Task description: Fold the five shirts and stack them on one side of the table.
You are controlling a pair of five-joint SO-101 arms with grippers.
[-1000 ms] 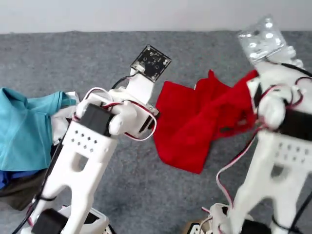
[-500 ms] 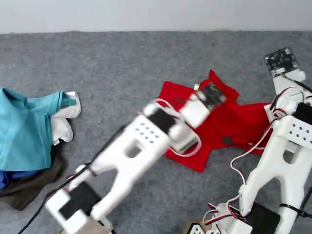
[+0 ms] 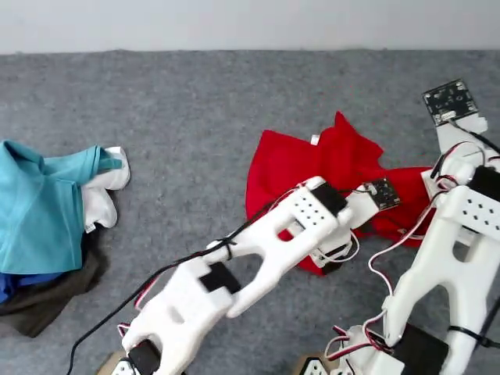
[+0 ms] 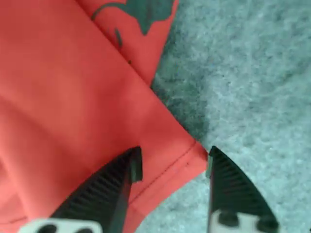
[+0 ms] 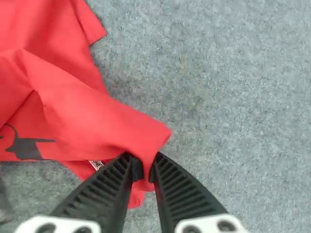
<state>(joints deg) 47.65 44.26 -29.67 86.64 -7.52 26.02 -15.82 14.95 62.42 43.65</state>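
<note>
A red shirt [image 3: 312,176] lies crumpled on the grey carpet, right of the middle. My left arm [image 3: 305,219] stretches across from the near left to the shirt's near edge. My left gripper [image 4: 174,158] is open, its two black fingers on either side of a hemmed corner of the red shirt [image 4: 73,97], not closed on it. My right gripper [image 5: 145,167] is shut on a folded edge of the red shirt [image 5: 73,121], low over the carpet. My right arm [image 3: 461,226] stands at the shirt's right side.
At the far left lies a heap of other shirts: a teal one [image 3: 39,203] on top, a white one [image 3: 101,195], a blue one [image 3: 12,285] and a dark brown one [image 3: 47,305]. Bare grey carpet [image 3: 180,109] runs between the heap and the red shirt.
My left arm has swung from left of the red shirt over to its near corner. My right arm has lowered the shirt's raised right side toward the carpet.
</note>
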